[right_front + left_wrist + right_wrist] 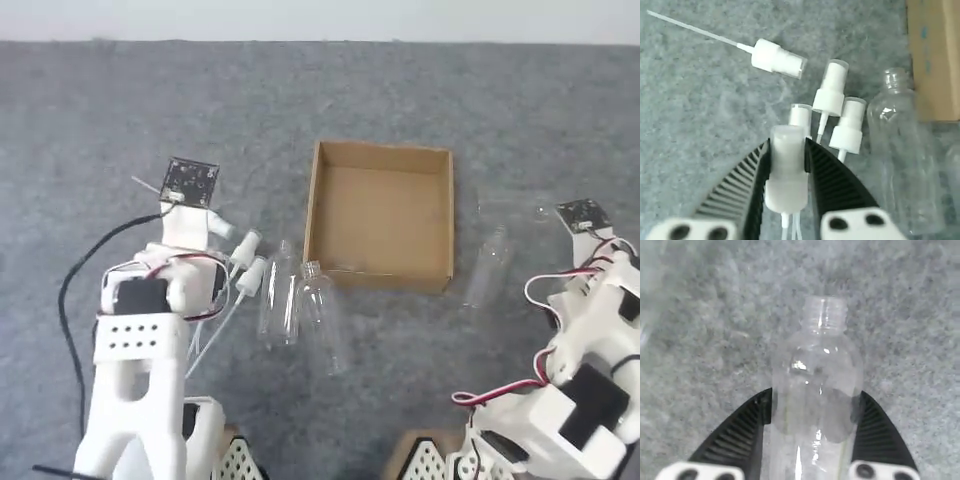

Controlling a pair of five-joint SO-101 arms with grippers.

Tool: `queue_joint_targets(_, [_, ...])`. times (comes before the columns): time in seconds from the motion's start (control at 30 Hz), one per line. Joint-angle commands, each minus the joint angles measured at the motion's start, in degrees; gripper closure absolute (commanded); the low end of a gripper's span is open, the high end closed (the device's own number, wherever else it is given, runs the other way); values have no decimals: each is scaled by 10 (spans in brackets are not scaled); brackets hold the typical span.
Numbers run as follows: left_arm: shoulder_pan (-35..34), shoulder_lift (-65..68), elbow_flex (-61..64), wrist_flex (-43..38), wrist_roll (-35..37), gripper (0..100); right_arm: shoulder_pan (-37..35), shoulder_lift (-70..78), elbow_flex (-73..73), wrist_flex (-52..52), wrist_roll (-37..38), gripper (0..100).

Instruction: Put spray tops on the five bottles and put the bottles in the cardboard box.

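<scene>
Left hand (787,145) clamping spray top (786,175), right hand (815,397) clasping bottle (817,370)

The high camera looks steeply down over the grey surface (450,100). Wrist cameras sit close behind the left tool (786,145) and right tool (814,396), facing downward; high and left views share the cardboard box (380,215).

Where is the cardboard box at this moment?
In the high view the cardboard box stands open near the middle of the table, with clear bottles lying by its near left corner.
</scene>
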Motion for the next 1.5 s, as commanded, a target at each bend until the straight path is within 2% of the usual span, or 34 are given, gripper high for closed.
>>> queue_joint_targets(0.0, [2,-29,-1,-15,8,987,23,-1,8,12,4,831])
queue_joint_targets(0.63, [0,-37,9,-14,5,987,25,-1,8,25,5,828])
queue_joint_targets(0.83, [1,-36,16,-18,4,987,28,-2,4,48,5,727])
queue_joint_targets(1.0, [1,-36,18,-17,4,987,28,-2,-1,62,1,697])
queue_joint_targets(1.33, [-1,-33,18,-16,4,987,22,-1,-205,204,8,697])
queue_joint_targets(1.47, [0,-33,18,-15,4,987,-1,4,-235,233,71,697])
